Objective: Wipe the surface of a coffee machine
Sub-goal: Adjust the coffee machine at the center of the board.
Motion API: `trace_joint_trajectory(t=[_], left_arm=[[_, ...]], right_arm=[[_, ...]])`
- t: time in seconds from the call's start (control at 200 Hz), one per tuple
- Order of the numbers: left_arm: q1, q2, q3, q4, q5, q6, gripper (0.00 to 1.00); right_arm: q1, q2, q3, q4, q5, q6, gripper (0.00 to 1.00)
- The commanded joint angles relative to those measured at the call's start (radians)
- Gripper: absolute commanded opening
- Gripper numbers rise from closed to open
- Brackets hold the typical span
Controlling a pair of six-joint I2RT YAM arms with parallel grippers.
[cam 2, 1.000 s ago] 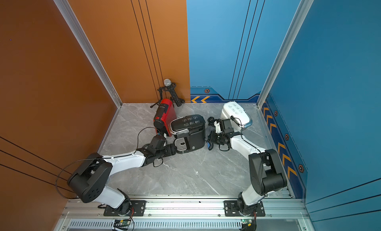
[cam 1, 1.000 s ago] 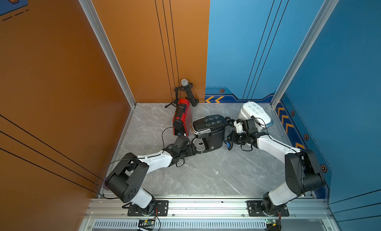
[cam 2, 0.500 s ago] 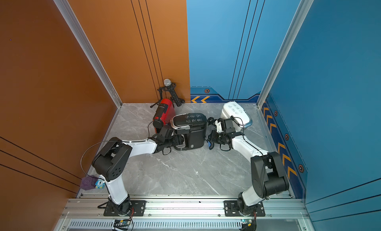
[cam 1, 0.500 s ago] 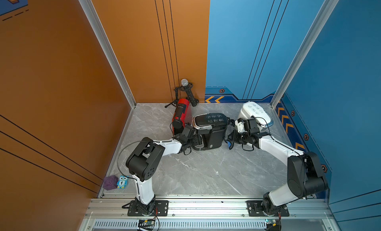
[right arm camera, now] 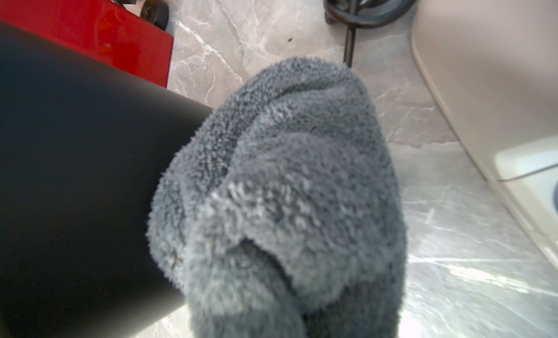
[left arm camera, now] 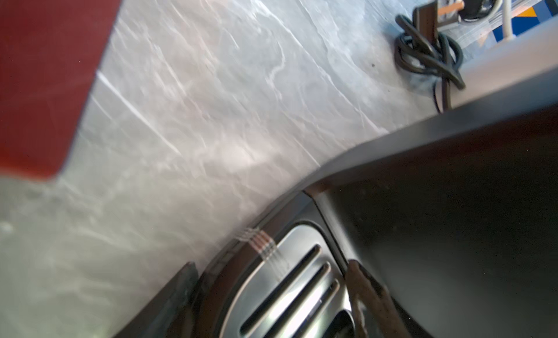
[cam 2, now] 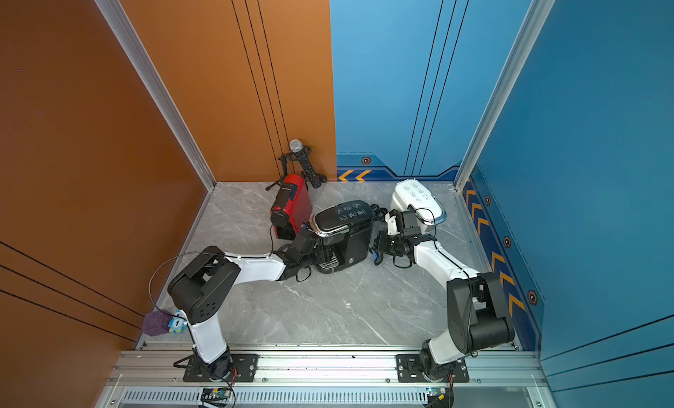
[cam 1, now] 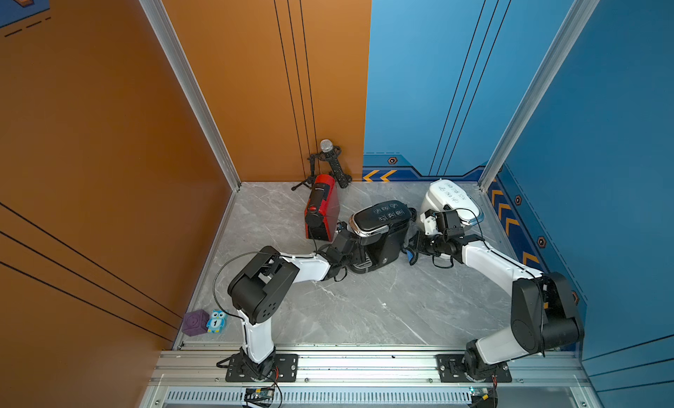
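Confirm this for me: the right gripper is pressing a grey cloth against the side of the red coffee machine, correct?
Not quite. The grey cloth in the right gripper is pressed against the black coffee machine, not the red coffee machine, which stands behind it. The right wrist view shows this.

left fingers (left arm camera: 367,288) apart, right clamped

A black coffee machine (cam 1: 383,235) is seen on grey marbled table (cam 1: 357,307); at its ten o'clock a red machine (cam 1: 322,205), at two o'clock a white one (cam 1: 450,202). The cloth (right arm camera: 287,185) is grey.
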Motion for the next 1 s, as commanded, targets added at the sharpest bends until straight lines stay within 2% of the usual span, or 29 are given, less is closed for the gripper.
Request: trace_joint_trajectory(t=[0.0, 0.21, 0.41, 0.696, 0.846, 0.996], left_arm=[[-0.135, 0.021, -0.052, -0.026, 0.041, -0.013, 0.76], [-0.298, 0.038, -0.044, -0.026, 0.01, -0.067, 0.76], [-0.39, 0.108, 0.034, -0.027, 0.022, -0.076, 0.76], [-0.427, 0.189, 0.131, -0.018, 0.05, -0.069, 0.76], [-0.409, 0.147, 0.114, -0.017, 0.04, -0.057, 0.77], [-0.385, 0.055, 0.016, -0.017, -0.008, -0.043, 0.8]], right_arm=[[0.005, -0.028, 0.018, -0.054, -0.001, -0.042, 0.12], [-0.021, -0.02, 0.038, -0.096, 0.018, -0.056, 0.12], [-0.06, -0.048, 0.061, -0.134, 0.014, -0.06, 0.12], [-0.077, -0.176, 0.116, -0.259, 0.059, -0.085, 0.12], [-0.087, -0.284, 0.189, -0.357, 0.14, -0.099, 0.12], [-0.087, -0.375, 0.285, -0.437, 0.209, -0.111, 0.12]])
